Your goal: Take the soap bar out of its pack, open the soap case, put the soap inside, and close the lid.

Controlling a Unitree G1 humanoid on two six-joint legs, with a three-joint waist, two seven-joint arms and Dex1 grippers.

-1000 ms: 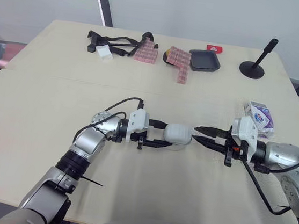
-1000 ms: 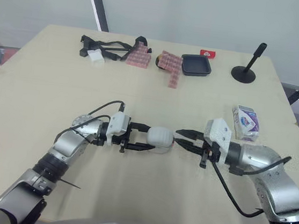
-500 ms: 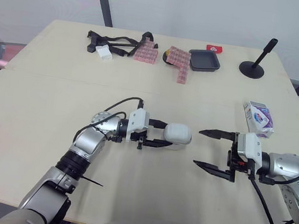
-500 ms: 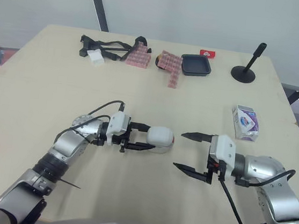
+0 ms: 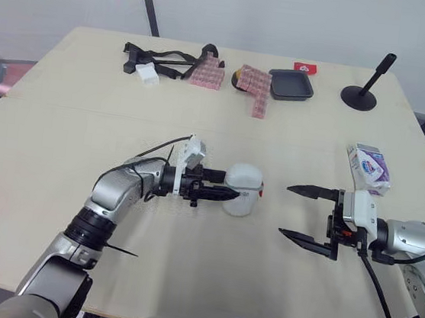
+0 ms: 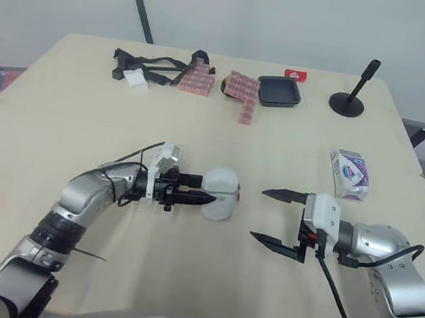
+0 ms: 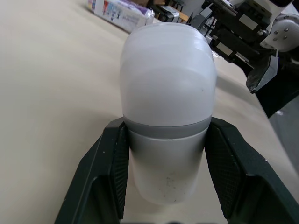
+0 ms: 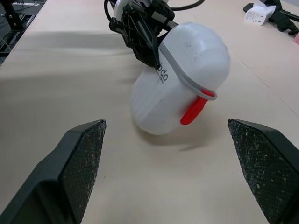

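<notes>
Taking the far edge of the pale table (image 5: 56, 187) as twelve o'clock, the nearest things were the robot's two arms, reaching in from six o'clock.

The left gripper (image 5: 226, 186) was clamped on the white soap case (image 5: 244, 187), one black finger (image 7: 108, 173) pressed to each side of its lower half. The case was near the middle of the table, a little toward six o'clock. It was tipped up, with one end resting on the tabletop. Its two halves met at a grey band, and the red latch (image 8: 194, 110) on its side faced three o'clock, toward the other arm.

At three o'clock from the case, and clear of it, was the right gripper (image 5: 286, 209). Its fingers were spread wide and held nothing.

Farther back, at about two o'clock from that gripper and close to the table's right edge, the purple-and-white soap pack (image 5: 368, 165) lay flat by itself.

Along the far edge ran a row of other items. At eleven o'clock there was a tangle of black straps (image 5: 166, 58) with a small white block (image 5: 148, 76). Toward twelve o'clock came two pink checked packets (image 5: 207, 74) (image 5: 256, 89), then a black tray (image 5: 291, 85) with a small red item (image 5: 304, 67) just behind it. At one o'clock a black stand (image 5: 360, 97) had an upright rod.
</notes>
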